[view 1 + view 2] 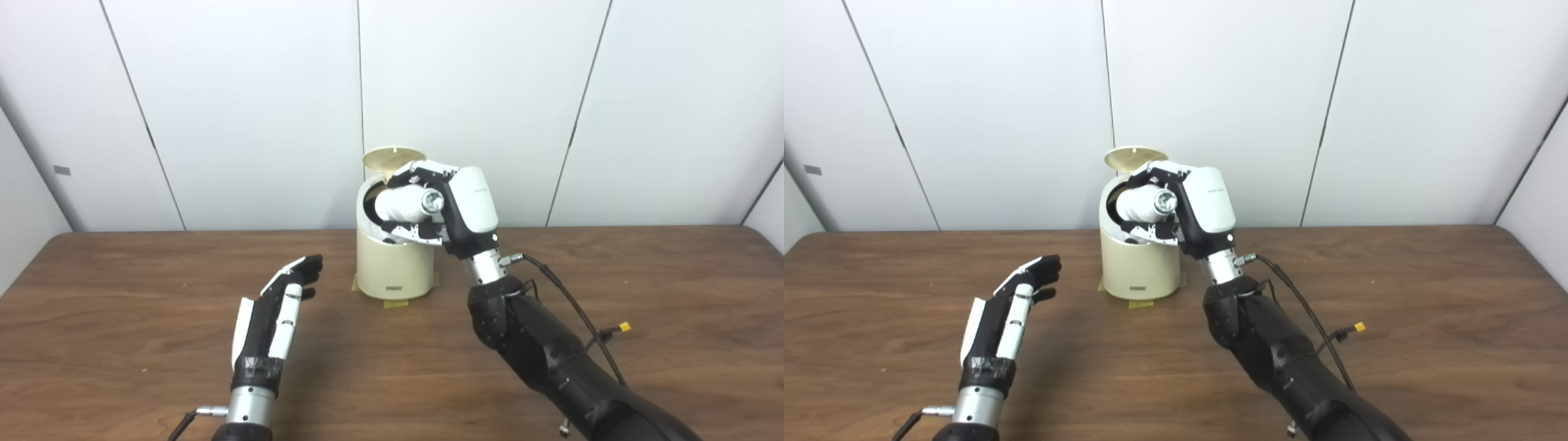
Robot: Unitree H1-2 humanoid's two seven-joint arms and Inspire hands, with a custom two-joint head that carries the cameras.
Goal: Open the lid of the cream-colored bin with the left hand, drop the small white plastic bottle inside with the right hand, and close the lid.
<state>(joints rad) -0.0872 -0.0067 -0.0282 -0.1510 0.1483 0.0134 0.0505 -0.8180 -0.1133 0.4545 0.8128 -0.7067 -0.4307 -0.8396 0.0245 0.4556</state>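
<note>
Fingers spread and holding nothing, the left hand (278, 312) hovers over the wooden table (122, 343), just left of the cream-colored bin (392, 269). That bin's lid (394, 157) stands tipped up, and a small dark label low on its front is too tiny to read. Over the opening, the right hand (450, 211) grips the small white plastic bottle (407, 205) sideways; faint grey lettering on the hand's white back stays illegible.

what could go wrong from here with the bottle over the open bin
1. The bottle lies sideways in the right hand across the bin opening; released like this it may catch on the rim instead of dropping in.
2. The lid stands up just behind the hand, so a bump might knock it down.
3. The left hand is open, off the bin, so only the yellow tape at its base steadies it.
</note>
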